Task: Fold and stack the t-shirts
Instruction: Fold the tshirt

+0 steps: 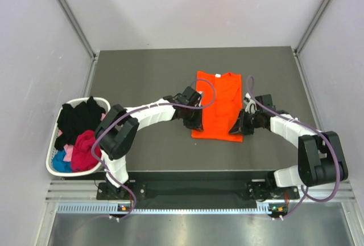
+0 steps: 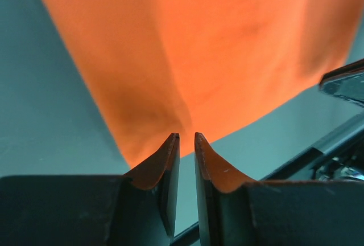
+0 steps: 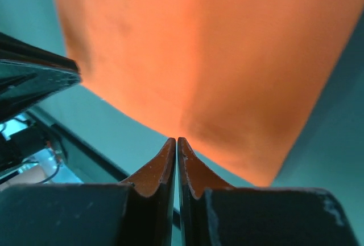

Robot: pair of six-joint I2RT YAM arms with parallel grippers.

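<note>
The fold of the orange tee [image 1: 219, 101] seems not yet begun: right gripper [image 3: 177, 139] is shut and empty just above its lower hem, left gripper [image 2: 186, 135] is barely parted with its hold unclear, and next both should probably grip the hem and carry it evenly towards the collar.

Dark grey table [image 1: 142, 75] enclosed by pale walls [image 1: 187, 7]; white slatted basket [image 1: 51, 166] sits at its left edge.

One orange t-shirt [image 1: 219, 106], one basket [image 1: 49, 165] of heaped shirts [image 1: 79, 122], two arms [image 1: 151, 114] [image 1: 296, 129].
</note>
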